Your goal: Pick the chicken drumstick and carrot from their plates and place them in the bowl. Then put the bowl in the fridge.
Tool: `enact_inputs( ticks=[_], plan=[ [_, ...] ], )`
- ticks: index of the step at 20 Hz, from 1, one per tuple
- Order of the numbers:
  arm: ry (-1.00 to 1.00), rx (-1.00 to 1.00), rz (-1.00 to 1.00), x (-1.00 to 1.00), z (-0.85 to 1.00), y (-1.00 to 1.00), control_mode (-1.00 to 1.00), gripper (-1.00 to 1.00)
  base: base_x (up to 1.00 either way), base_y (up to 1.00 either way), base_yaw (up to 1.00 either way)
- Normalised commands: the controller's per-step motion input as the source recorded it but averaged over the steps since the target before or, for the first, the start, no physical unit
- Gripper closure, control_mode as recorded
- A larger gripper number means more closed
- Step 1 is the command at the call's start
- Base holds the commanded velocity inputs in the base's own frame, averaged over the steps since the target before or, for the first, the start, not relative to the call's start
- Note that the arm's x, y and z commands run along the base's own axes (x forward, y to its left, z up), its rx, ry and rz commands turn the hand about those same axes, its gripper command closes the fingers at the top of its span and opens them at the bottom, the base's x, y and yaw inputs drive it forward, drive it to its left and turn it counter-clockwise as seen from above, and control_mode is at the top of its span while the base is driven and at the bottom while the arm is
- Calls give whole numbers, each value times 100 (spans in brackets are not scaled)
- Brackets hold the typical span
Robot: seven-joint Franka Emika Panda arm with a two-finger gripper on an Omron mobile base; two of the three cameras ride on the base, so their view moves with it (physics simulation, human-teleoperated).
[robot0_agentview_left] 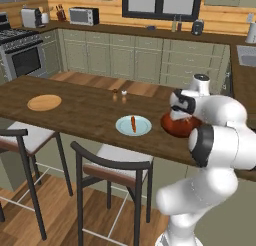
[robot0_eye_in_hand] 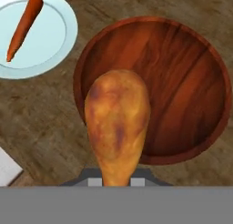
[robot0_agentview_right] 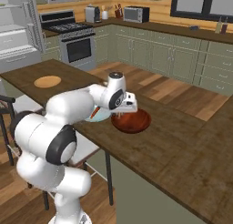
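Note:
My gripper [robot0_agentview_right: 121,112] is shut on the chicken drumstick [robot0_eye_in_hand: 117,123], holding it by the thin end with the golden bulb hanging over the near-left rim of the reddish-brown bowl [robot0_eye_in_hand: 182,82]. The bowl [robot0_agentview_left: 175,126] rests on the dark wooden counter, partly behind my arm. Beside it, the carrot [robot0_eye_in_hand: 25,25] lies on the pale blue plate [robot0_eye_in_hand: 50,45], also seen from the left base [robot0_agentview_left: 142,127]. Far down the counter sits the tan wooden plate [robot0_agentview_left: 44,102], bare. The fridge [robot0_agentview_right: 13,36] stands open at the counter's far end, its white shelves showing.
Two bar stools [robot0_agentview_left: 117,165] stand along the counter's near side. Small shakers [robot0_agentview_left: 120,93] sit near the counter's far edge. A stove [robot0_agentview_right: 75,41] and cabinets line the back wall across a stretch of wooden floor.

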Motion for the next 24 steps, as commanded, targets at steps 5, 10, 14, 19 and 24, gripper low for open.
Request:
enact_inputs(
  ticks=[5, 10, 14, 19, 24],
  plan=[
    [0, 0, 0, 59, -51, -17, -100, 100, 0, 0, 0],
    [1, 0, 0, 19, -40, -9, -100, 100, 0, 0, 0],
    [2, 0, 0, 13, -44, -7, -100, 100, 0, 0, 0],
    [2, 0, 0, 0, -14, 0, -100, -100, 0, 0, 0],
    [-1, 0, 0, -1, 8, 0, -100, -100, 0, 0, 0]
  ],
)
